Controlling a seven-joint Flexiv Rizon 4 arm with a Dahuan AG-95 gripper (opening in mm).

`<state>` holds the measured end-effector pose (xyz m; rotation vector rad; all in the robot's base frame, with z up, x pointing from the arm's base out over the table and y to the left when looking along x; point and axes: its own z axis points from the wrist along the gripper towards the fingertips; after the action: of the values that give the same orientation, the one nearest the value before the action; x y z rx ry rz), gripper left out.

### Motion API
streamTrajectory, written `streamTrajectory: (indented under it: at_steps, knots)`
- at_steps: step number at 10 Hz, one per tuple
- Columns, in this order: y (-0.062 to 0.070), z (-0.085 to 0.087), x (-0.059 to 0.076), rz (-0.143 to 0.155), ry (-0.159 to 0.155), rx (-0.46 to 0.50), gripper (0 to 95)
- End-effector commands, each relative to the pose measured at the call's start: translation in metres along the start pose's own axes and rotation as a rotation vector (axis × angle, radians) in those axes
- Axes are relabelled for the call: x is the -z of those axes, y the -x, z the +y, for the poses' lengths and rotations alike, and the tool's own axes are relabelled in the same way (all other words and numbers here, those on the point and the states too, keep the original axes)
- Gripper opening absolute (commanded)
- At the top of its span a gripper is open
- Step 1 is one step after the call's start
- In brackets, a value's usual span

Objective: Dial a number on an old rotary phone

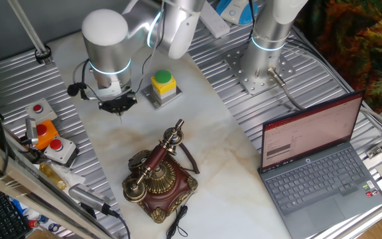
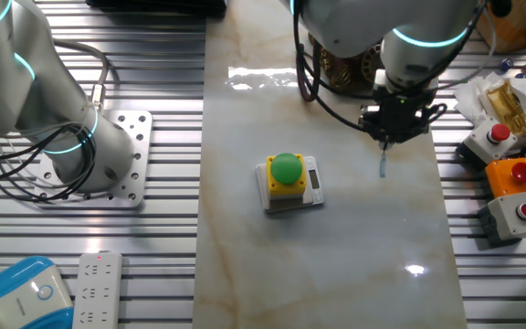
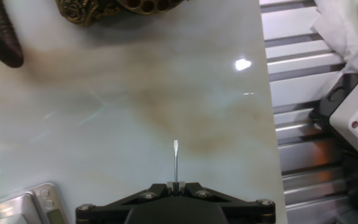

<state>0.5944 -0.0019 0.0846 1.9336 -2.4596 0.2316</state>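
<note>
The old rotary phone (image 1: pixel 159 176) stands on the marble top, a dark red-brown base with brass trim, its handset on the cradle and a black cord (image 1: pixel 190 159) beside it. In the other fixed view only a brass part of the phone (image 2: pixel 347 71) shows behind the arm. In the hand view its brass edge (image 3: pixel 123 7) and cord (image 3: pixel 2 38) lie at the top. My gripper (image 1: pixel 119 105) (image 2: pixel 394 123) (image 3: pixel 176 185) hangs over bare marble, well short of the phone. It is shut on a thin metal rod (image 3: pixel 175 160) (image 2: pixel 383 164) that points down.
A yellow box with a green button (image 1: pixel 162 84) (image 2: pixel 288 175) sits close beside the gripper. Grey boxes with red buttons (image 1: pixel 60 149) (image 2: pixel 519 215) and an orange one (image 2: pixel 516 174) stand on the ribbed side panel. An open laptop (image 1: pixel 317 159) and a second arm's base (image 1: pixel 269 40) are on the far side.
</note>
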Motion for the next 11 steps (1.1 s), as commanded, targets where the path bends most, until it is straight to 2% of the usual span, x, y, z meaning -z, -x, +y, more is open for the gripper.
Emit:
streamTrajectory:
  at_steps: [1,3,4,6,8,11]
  knots:
    - [0.0049,-0.0033,0.0051,0.010,0.010,-0.006,0.0]
    - [0.0072,-0.0044,0.0068,0.016,0.013,-0.006,0.0]
    - [0.0072,-0.0044,0.0068,0.006,0.015,-0.023,0.0]
    - [0.0072,-0.0044,0.0068,-0.005,0.010,-0.048,0.0]
    - [0.0072,-0.0044,0.0068,0.002,0.002,-0.065,0.0]
    - [0.0072,-0.0044,0.0068,-0.004,-0.003,-0.082,0.0]
